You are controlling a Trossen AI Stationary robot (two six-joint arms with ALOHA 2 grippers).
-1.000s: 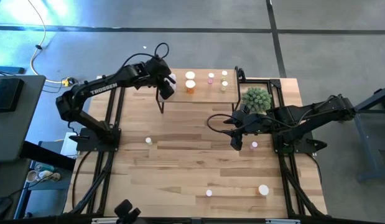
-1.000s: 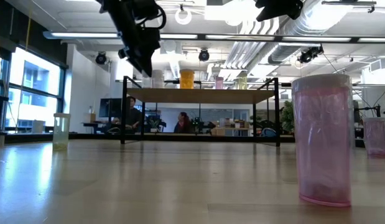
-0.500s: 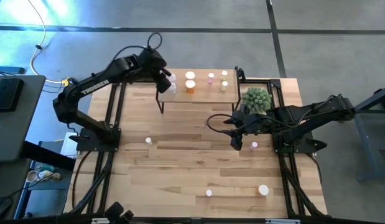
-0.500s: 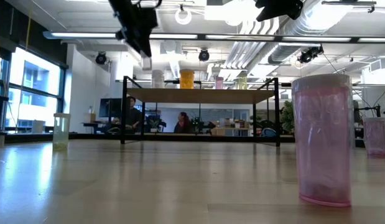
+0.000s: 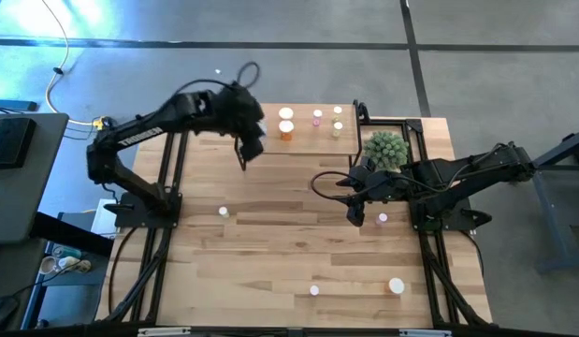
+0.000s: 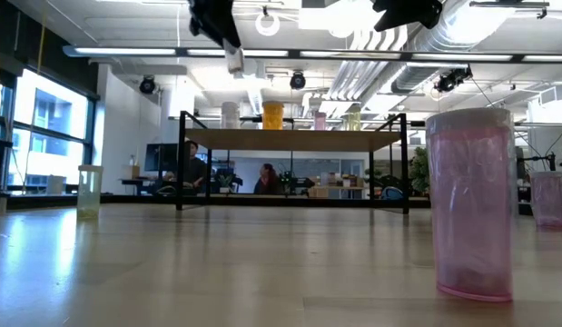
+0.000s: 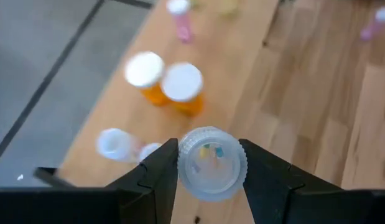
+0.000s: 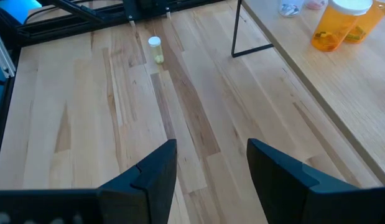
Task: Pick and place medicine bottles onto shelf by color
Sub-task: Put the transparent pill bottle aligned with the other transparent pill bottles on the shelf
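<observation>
The left gripper [image 7: 211, 163] grasps a clear bottle [image 7: 212, 163] above the shelf's [image 5: 308, 142] left end. The right gripper [image 5: 354, 215] hangs mid-table, fingers spread and empty; a pink bottle [image 5: 383, 218] stands just beside it.

overhead, table-level, two wrist views

Grey floor [image 5: 476, 65] crossed by dark seams; bright windows [image 6: 44, 118] at left; exposed ceiling ducts [image 6: 371, 82] and strip lights [image 6: 126, 52]; two seated people [image 6: 228, 174] beyond.

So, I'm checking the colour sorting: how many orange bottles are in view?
2. One orange bottle and a second orange bottle stand side by side on the shelf. Another could be hidden under the left arm.
</observation>
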